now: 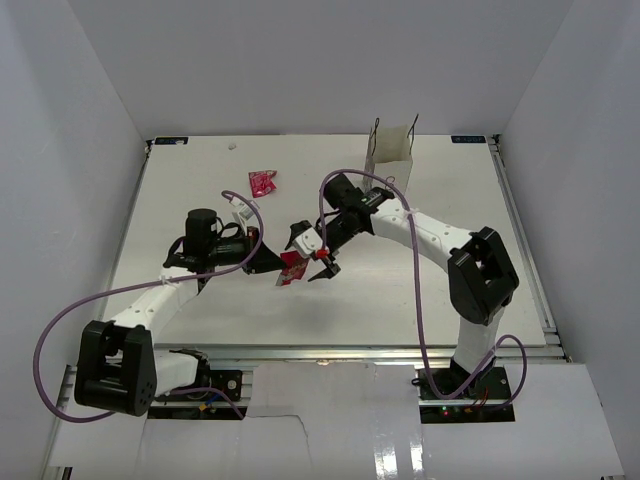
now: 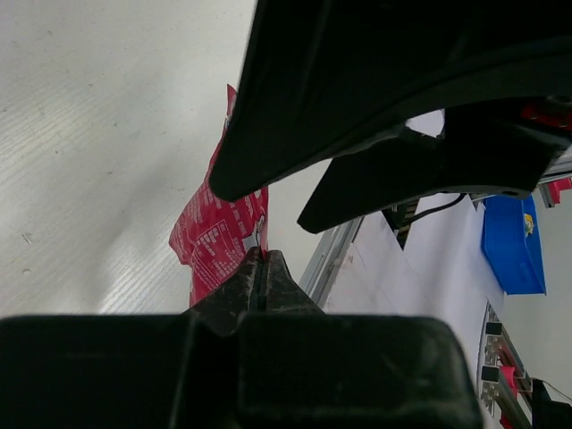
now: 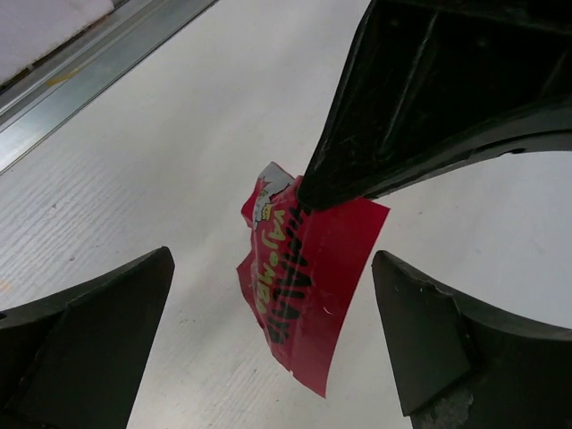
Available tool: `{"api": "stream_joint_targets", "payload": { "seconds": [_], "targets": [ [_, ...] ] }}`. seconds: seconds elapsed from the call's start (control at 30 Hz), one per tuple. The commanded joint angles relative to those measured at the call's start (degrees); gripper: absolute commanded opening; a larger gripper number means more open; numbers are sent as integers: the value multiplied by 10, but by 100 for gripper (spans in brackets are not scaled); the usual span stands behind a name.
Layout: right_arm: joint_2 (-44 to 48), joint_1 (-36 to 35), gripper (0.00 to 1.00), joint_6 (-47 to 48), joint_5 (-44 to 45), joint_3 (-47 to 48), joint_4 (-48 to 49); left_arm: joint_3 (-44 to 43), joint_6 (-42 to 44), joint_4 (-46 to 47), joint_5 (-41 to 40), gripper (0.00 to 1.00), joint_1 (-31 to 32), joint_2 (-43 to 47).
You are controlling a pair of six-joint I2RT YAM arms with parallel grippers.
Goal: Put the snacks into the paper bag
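A red snack wrapper [image 1: 292,268] hangs above the middle of the table, pinched at one edge by my left gripper [image 1: 272,262], which is shut on it. The left wrist view shows the wrapper [image 2: 219,237] sticking out past the closed left gripper tips [image 2: 262,259]. My right gripper [image 1: 312,255] is open, with one finger on each side of this wrapper [image 3: 313,268] and touching nothing; in its own view the right gripper [image 3: 273,259] straddles it. Another pink-red snack [image 1: 262,182] lies flat farther back. The white paper bag [image 1: 392,160] stands upright at the back right.
A tiny pink scrap [image 1: 232,146] lies near the back edge. White walls close in the table on three sides. A metal rail [image 2: 331,259] runs along the near edge, and a blue bin [image 2: 511,241] sits beyond it.
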State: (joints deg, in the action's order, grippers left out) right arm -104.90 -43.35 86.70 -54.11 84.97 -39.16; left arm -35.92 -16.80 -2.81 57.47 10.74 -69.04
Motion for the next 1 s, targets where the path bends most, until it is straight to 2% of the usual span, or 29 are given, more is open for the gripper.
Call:
{"api": "stream_joint_targets", "payload": {
  "seconds": [0.0,0.1,0.2,0.3,0.33,0.4,0.47,0.53,0.57,0.6,0.67,0.7,0.73,0.77,0.87,0.97],
  "targets": [
    [-18,-3,98,15,3,34,-68,-1,3,2,24,0,2,20],
    [-21,-9,99,-42,23,18,-12,-6,1,3,33,0,3,22],
    [-27,-13,90,-85,38,17,30,-8,1,2,39,0,5,25],
    [-40,-15,68,-113,35,28,30,-13,1,1,41,0,6,28],
    [-39,-16,53,-117,31,30,30,-15,1,1,41,0,6,27],
    [-36,-16,40,-126,23,27,30,-19,-2,3,39,0,6,25],
    [-30,-16,21,-130,20,20,29,-27,-5,5,32,0,6,24],
    [-21,-16,8,-131,20,7,29,-35,-13,5,24,6,5,22],
    [-15,-16,8,-131,20,3,29,-46,-15,7,17,8,6,23],
    [-6,-16,8,-131,20,-2,29,-53,-24,7,8,18,6,24],
    [7,-14,8,-131,21,-18,29,-78,-26,4,-9,29,6,31],
    [22,-9,8,-132,20,-23,29,-89,-28,5,-31,39,5,36],
    [30,-5,8,-135,19,-27,29,-100,-30,5,-43,89,5,46],
    [37,0,8,-145,19,-31,30,-122,-27,7,-53,98,4,53],
    [68,39,8,-185,11,-21,35,-152,-13,11,-106,98,4,81],
    [98,100,8,-293,11,5,95,-167,-5,-2,-192,98,4,106]
  ]
}}
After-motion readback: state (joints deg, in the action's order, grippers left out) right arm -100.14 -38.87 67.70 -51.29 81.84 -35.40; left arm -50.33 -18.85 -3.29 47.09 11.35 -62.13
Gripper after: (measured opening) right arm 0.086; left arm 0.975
